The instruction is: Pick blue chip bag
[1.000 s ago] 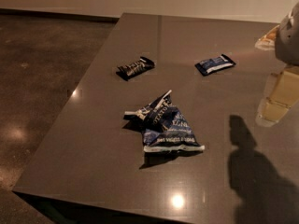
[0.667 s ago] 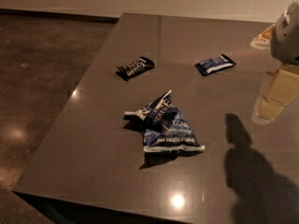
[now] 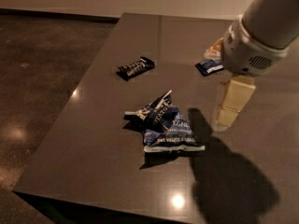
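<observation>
The blue chip bag (image 3: pixel 166 123) lies crumpled near the middle of the dark table (image 3: pixel 93 139), dark-blue foil with white lettering and white crimped edges. My gripper (image 3: pixel 228 112) hangs from the white arm (image 3: pixel 254 36) at the right. It points down, a little to the right of the bag and above the table, apart from the bag. Its shadow falls on the table beside the bag's right edge.
A small dark brown bar wrapper (image 3: pixel 135 67) lies behind and left of the bag. A small blue-and-white bar wrapper (image 3: pixel 208 67) lies at the back right, partly hidden by the arm. The table's left edge drops to a polished floor (image 3: pixel 32 78).
The arm and gripper have moved left and further into view, closer to the blue chip bag. The bag and both wrappers have not moved.
</observation>
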Controlling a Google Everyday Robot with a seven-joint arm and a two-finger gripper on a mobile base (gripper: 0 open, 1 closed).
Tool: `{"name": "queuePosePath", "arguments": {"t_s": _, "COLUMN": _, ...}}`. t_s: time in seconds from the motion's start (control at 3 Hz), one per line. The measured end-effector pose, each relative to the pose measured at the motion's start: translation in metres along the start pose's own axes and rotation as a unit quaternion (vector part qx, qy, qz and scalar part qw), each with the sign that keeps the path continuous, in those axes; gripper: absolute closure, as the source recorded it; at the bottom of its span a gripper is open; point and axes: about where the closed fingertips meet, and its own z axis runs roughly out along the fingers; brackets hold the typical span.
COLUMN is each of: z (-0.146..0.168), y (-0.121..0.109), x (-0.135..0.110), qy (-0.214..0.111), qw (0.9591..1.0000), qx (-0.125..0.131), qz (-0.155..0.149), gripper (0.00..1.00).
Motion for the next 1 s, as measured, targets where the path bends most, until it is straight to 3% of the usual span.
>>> {"name": "queuePosePath", "arguments": {"t_s": 0.67, "z": 0.059, "y": 0.020, "x": -0.045, "qy": -0.013, "qw": 0.9968, "qx": -0.041, "qz": -0.068, "gripper": 0.00}}
{"name": "queuePosePath", "arguments": {"t_s": 1.0, "z": 0.087, "y": 0.039, "x": -0.069, "qy": -0.020, "qw": 0.9929, "qx": -0.060, "qz": -0.102, "gripper": 0.03}}
